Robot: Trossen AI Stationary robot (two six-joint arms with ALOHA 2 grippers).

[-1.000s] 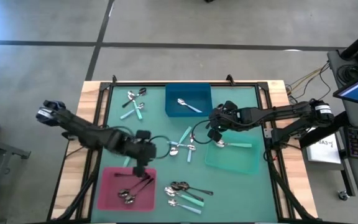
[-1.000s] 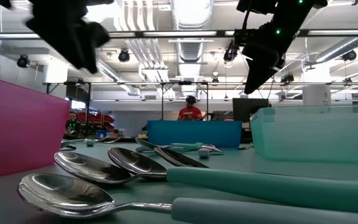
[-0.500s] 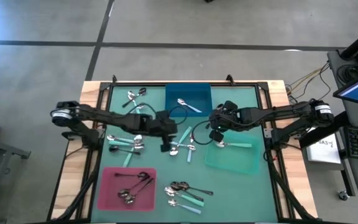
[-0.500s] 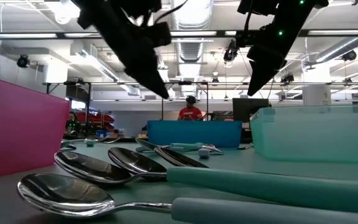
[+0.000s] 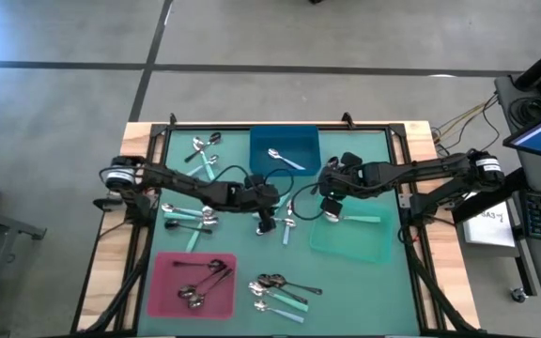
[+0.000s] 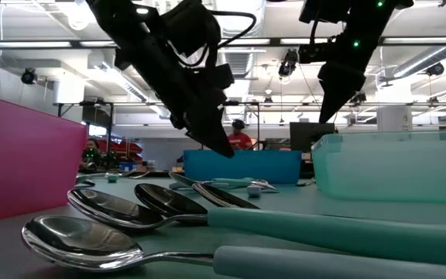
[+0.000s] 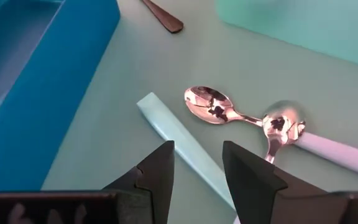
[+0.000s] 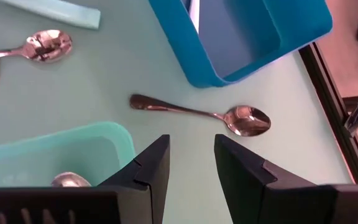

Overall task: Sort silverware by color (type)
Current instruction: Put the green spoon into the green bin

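Two grippers: left gripper (image 7: pixel 197 171) hovering spread, empty, over teal spoon (image 7: pixel 185 144); right gripper (image 8: pixel 191 165) spread, empty, at 3 o'clock. Spoon light, stiff, slippery; grip mid-handle.

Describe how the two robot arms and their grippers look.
Both arms are dark, jointed links with black cables looping beside them. Left gripper and right gripper each have two black, blocky, angular fingers. The right arm shows small green indicator lights in the low view.

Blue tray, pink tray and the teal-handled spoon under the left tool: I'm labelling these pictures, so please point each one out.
blue tray (image 5: pixel 285 172): high view, on its bare floor.
pink tray (image 5: pixel 165 282): high view, on its bare floor.
teal-handled spoon (image 7: pixel 185 152): left wrist view, on its pale teal handle.
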